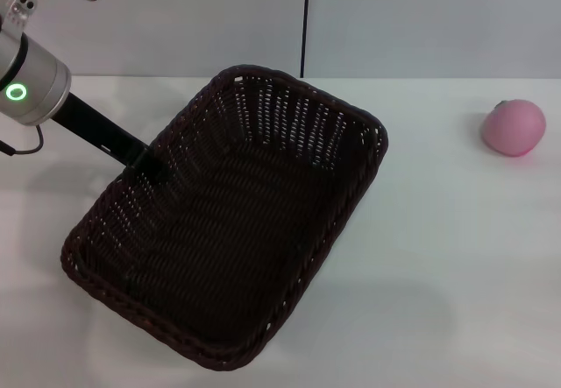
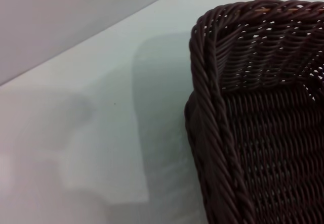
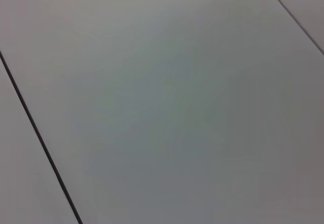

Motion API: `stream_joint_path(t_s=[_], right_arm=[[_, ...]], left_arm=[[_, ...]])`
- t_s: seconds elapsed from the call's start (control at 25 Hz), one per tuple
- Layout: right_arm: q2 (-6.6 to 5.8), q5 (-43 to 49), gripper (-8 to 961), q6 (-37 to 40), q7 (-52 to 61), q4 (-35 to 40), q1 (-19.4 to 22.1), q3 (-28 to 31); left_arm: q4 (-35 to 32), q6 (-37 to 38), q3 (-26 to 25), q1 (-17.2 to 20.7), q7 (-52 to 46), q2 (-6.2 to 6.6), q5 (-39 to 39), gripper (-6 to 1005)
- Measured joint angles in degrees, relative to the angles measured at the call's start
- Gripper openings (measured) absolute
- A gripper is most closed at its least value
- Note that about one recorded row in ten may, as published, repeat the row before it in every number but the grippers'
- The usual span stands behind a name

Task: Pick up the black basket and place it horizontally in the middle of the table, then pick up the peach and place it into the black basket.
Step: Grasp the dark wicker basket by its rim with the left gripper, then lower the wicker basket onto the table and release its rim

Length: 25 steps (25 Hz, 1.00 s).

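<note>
Head view: the black basket (image 1: pixel 230 222) sits on the white tabletop (image 1: pixel 438 257), left of centre, turned at a slant so that one short end points to the far right and the other to the near left. Its inside holds nothing. The left arm comes in from the far left, and its dark claw (image 1: pixel 140 162) meets the basket's left long rim; the weave hides the fingertips, so whether the claw is clenched on the rim or released cannot be told. The peach (image 1: pixel 514 127) lies on the tabletop at the far right, well apart from the basket and touching nothing. A pale wall with a dark vertical seam stands behind the tabletop. The right arm and its claw do not appear in this view. Left wrist view: a rounded corner of the basket (image 2: pixel 238 113) with its braided rim fills one side of the picture, the slatted wall and woven floor showing beyond it; bare tabletop (image 2: pixel 91 133) lies beside it under a soft shadow. No fingers show here. Right wrist view: only a plain pale panelled surface crossed by thin dark seams; neither claw nor any task object is visible.
</note>
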<state>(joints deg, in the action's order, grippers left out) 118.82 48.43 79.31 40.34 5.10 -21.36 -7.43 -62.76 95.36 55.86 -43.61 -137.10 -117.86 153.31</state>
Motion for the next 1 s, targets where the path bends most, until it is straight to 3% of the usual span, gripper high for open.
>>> stream_joint_path(t_s=[0.44, 0.64, 1.0], right_arm=[[0.0, 0.0, 516, -0.97, 0.0, 0.05, -0.28, 0.13], [0.0, 0.0, 517, -1.0, 0.0, 0.08, -0.37, 0.77], [0.01, 0.0, 520, -1.01, 0.0, -0.01, -0.22, 1.4]], left_arm=[[-2.11, -0.18, 0.65, 0.35, 1.35, 0.0, -0.11, 202], [-7.08, -0.14, 0.74, 2.09, 5.21, -0.37, -2.35, 200], [-11.99, 0.3, 0.07, 4.6, 11.89, 0.01, -13.27, 196]])
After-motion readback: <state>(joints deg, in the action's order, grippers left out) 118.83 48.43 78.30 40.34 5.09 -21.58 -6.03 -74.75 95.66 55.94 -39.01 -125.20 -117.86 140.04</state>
